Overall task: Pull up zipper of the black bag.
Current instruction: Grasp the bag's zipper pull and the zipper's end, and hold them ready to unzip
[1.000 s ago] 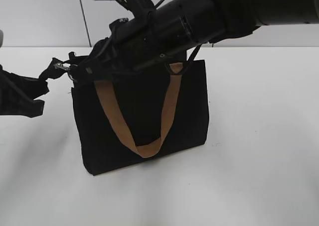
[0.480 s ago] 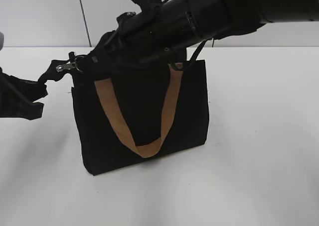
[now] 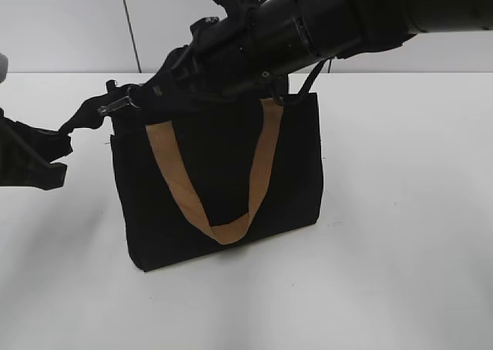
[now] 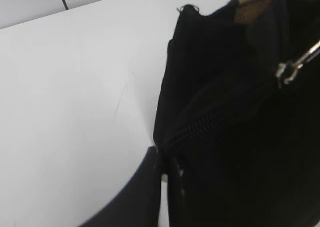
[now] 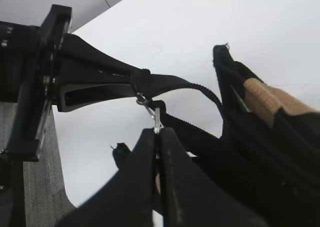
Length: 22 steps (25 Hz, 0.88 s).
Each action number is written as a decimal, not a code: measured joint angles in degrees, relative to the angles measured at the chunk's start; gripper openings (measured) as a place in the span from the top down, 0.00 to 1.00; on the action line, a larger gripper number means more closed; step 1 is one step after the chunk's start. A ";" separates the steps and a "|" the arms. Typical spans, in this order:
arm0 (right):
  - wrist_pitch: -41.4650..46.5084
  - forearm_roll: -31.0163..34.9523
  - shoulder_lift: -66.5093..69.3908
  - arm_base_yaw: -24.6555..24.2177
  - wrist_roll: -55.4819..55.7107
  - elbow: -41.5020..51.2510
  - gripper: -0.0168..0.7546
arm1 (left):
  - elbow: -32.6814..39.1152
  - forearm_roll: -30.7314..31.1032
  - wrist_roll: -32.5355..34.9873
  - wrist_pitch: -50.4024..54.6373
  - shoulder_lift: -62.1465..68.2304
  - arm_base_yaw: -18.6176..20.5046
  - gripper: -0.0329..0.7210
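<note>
1. Right pincer (image 5: 157, 137) is pinching shut on the silver pull tab (image 5: 155, 118) of the zipper (image 5: 200, 91); the tab is sitting right at the fingertips, thin and edge-on.
2. Left pincer (image 4: 162, 169) is clamping closed on the black fabric tail at the zipper's end; in the exterior view the left pincer (image 3: 48, 151) is sitting well off the black bag's (image 3: 219, 180) left top corner, stretching that tail taut.
3. Key relation: the zipper line is running along the bag's top edge, long axis from the left corner toward the right corner. The tab (image 3: 115, 105) is lying at the left corner, so the unzipped run is likely lying to the bag's right, back toward the right arm's own base.
4. Right arm is the one on the tab; left arm is only anchoring.
5. Bag is standing upright on the white tabletop (image 3: 400, 211); tan strap handle (image 3: 223, 188) is hanging down the bag's front face, below the zipper, not in the path.
6. Right arm's body is lying over the bag's top edge, hiding most of the zipper track in the exterior view; cannot tell how much is closed.
</note>
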 joint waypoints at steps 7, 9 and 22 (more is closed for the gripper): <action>-0.25 -2.12 0.00 0.00 0.00 0.00 0.98 | 0.00 -0.39 0.00 3.87 0.00 0.00 0.96; -0.25 -2.24 0.00 0.00 0.00 0.00 0.98 | 0.00 -0.39 0.00 5.20 0.00 0.00 0.96; 0.33 -9.02 0.00 0.00 0.04 0.00 0.98 | -0.01 -0.39 0.00 8.77 0.00 0.00 0.97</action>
